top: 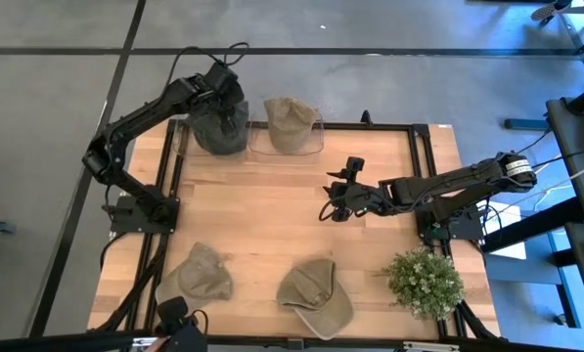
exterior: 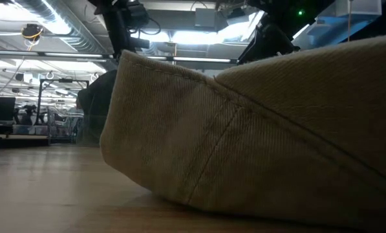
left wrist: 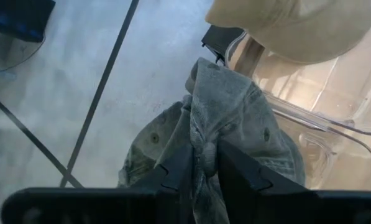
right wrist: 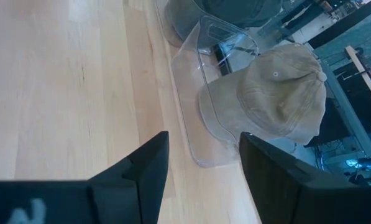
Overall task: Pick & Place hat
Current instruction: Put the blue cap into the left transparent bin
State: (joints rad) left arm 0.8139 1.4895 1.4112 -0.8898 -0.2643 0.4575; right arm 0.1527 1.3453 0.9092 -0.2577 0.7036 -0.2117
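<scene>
Grey-green hat (left wrist: 235,130) sits on a clear stand (top: 187,137) at the bench's far left corner, its crown pinched in the left hand (left wrist: 204,163). Loosening fingers could snag fabric and drag it off. Right hand (top: 342,201) waits open mid-bench.

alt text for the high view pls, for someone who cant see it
Left gripper pinches a grey-green hat over a clear stand at the wooden table's far edge, beside a tan hat. Right gripper hovers open mid-table.

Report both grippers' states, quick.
Left gripper: closed on the crumpled grey-green fabric hat.
Right gripper: open, holding nothing.
</scene>
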